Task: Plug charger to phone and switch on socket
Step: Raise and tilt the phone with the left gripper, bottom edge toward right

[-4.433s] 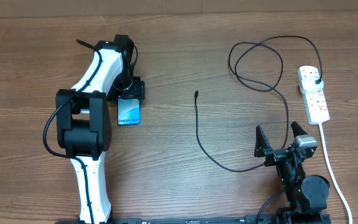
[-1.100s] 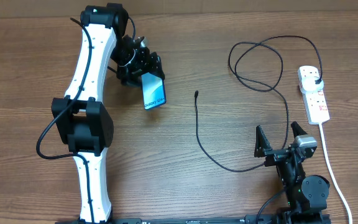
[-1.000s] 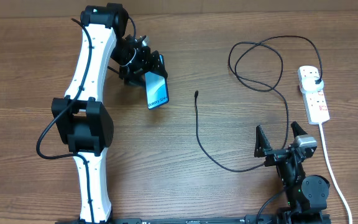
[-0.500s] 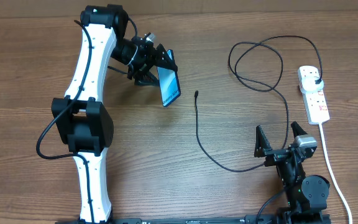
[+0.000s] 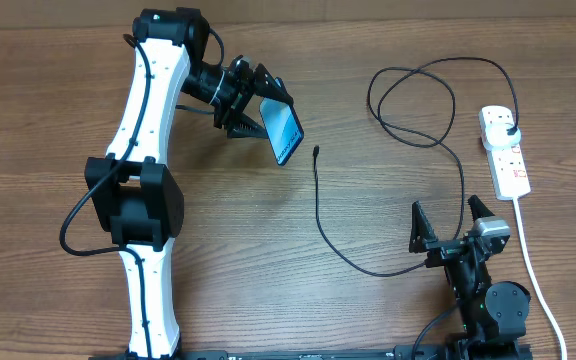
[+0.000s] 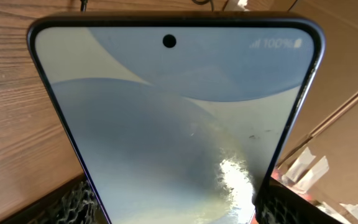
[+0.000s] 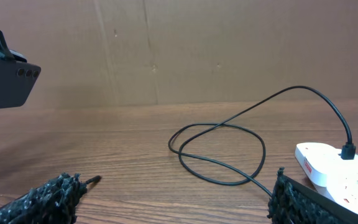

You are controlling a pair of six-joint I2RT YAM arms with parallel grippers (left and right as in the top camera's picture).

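Airborne phone (image 5: 286, 133) near charger tip (image 5: 315, 151)
The left tool (image 5: 266, 112) pinches it, likely presenting its port; the right tool (image 5: 451, 222) sits spread.

The overhead camera looks straight down on the whole table (image 5: 48, 120). The left wrist camera sits very close to the phone (image 6: 179, 124) in the left gripper (image 5: 258, 108). The right wrist camera looks low and level ahead of the right gripper (image 7: 176, 202), sharing the cable (image 7: 299, 88) loop and power strip (image 7: 328, 158) with overhead.

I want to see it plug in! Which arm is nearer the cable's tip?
Left. The left arm holds the phone in its jaws, beside the connector tip; the right arm sits farther away.
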